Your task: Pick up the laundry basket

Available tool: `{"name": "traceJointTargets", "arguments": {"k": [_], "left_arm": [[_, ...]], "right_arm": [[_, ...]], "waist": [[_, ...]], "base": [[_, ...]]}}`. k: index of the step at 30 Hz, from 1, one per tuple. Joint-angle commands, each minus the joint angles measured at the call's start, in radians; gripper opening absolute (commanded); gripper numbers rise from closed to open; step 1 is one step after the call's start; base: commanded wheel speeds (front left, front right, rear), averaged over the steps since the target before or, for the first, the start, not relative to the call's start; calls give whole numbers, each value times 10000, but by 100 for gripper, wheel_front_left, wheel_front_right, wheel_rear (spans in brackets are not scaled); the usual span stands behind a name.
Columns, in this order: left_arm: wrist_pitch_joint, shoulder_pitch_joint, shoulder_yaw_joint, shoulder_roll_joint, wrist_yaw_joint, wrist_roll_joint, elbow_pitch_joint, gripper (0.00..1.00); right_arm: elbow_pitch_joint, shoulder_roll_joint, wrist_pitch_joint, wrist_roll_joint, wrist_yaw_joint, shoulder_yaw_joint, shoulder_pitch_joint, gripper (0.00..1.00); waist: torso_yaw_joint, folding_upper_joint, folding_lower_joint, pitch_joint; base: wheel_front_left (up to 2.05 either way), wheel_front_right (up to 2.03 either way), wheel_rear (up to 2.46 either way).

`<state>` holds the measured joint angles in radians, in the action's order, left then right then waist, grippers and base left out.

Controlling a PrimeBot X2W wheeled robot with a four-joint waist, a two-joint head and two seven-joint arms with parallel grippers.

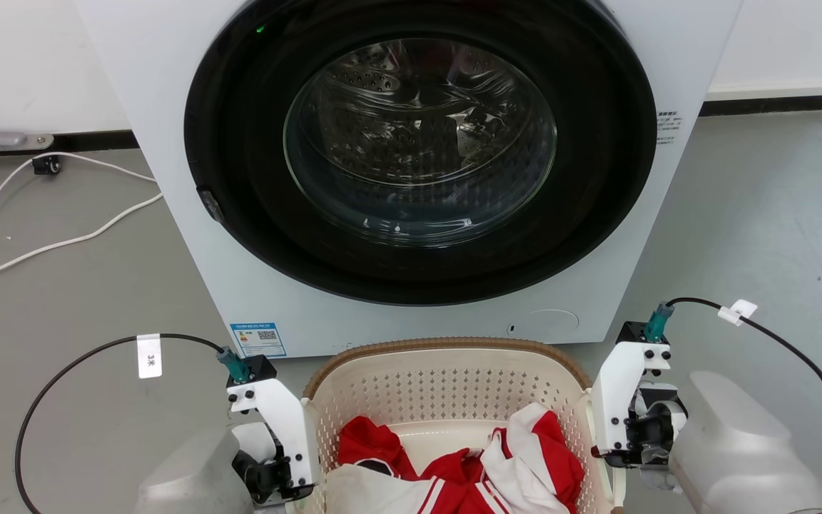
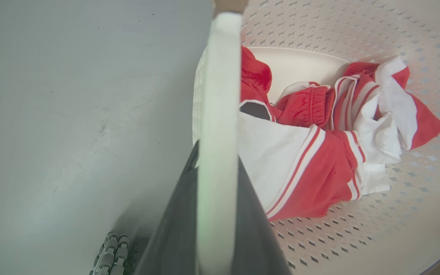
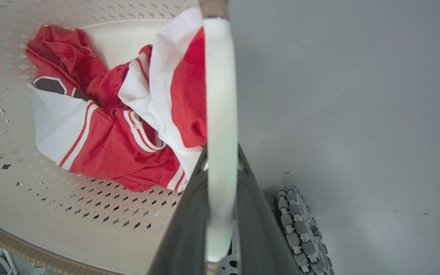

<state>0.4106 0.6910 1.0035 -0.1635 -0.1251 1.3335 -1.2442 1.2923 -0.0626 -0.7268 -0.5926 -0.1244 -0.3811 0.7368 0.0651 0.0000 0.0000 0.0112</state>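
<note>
Grey floor (image 1: 83,300) spreads beneath the laundry basket (image 1: 454,389), which lies between the left tool (image 2: 217,160) and right tool (image 3: 222,152), each clamped on a white side handle (image 2: 220,88); best raise both together and evenly, keeping the rim (image 1: 454,344) level.

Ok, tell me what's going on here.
The robot has the laundry basket by both white side handles: the left gripper is closed on one, the right gripper on the other. Red and white clothes lie inside. The basket is just before the washing machine; whether it has left the floor can't be told.
</note>
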Motion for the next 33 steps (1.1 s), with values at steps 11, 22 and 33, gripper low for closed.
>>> {"name": "traceJointTargets", "arguments": {"k": [11,22,33], "left_arm": [[-60,66,28,209,-102,143,98,0],[-89,60,57,242,-102,217,82,0],[-90,24,98,259,-102,259,63,0]], "right_arm": [[-78,233,-23,-208,-119,-63,-78,0],[-78,235,-22,-111,-119,20,-62,0],[-78,235,-24,-121,-120,47,-46,0]], "waist": [[5,0,0,6],[11,0,0,0],[6,0,0,18]], "base": [[0,0,0],[0,0,0],[0,0,0]]}}
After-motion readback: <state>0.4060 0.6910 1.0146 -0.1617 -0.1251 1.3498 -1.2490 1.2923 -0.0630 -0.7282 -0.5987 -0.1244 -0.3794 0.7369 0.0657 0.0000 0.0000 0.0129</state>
